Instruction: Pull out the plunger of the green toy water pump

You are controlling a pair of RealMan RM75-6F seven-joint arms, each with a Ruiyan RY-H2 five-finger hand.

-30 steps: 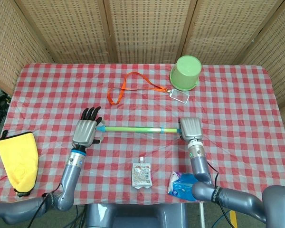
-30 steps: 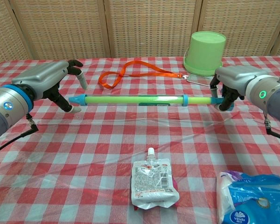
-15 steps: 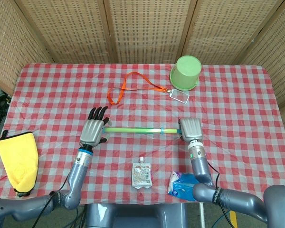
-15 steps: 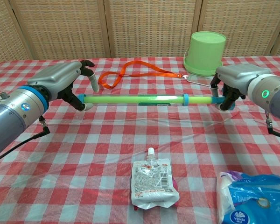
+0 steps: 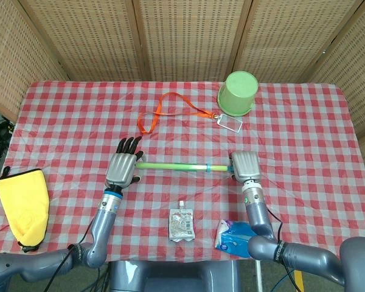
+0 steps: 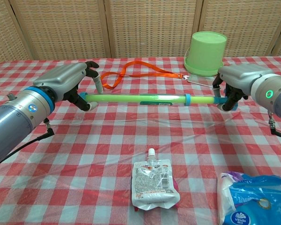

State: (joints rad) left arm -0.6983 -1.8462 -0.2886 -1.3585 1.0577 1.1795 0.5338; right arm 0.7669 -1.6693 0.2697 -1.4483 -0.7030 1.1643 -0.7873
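Observation:
The green toy water pump (image 5: 176, 165) (image 6: 140, 98) lies level across the middle of the checked table, held slightly above the cloth. My right hand (image 5: 245, 165) (image 6: 232, 84) grips its right end, fingers curled round the blue plunger handle. A blue ring (image 6: 188, 99) sits on the tube near that hand. My left hand (image 5: 123, 168) (image 6: 68, 79) is over the pump's left tip. Its fingers are stretched out above the tube and the thumb sits below it, without a clear grip. The tip itself is partly hidden under that hand.
An upturned green bucket (image 5: 238, 93) (image 6: 206, 52) stands at the back right, next to an orange lanyard (image 5: 170, 109) with a badge (image 5: 231, 123). A drink pouch (image 6: 152, 183) and a blue tissue pack (image 6: 248, 201) lie near the front edge. A yellow bag (image 5: 25, 204) is at far left.
My left hand has slid right along the pump, from beside the blue tip to over the tube's left end. The right hand and pump have stayed put.

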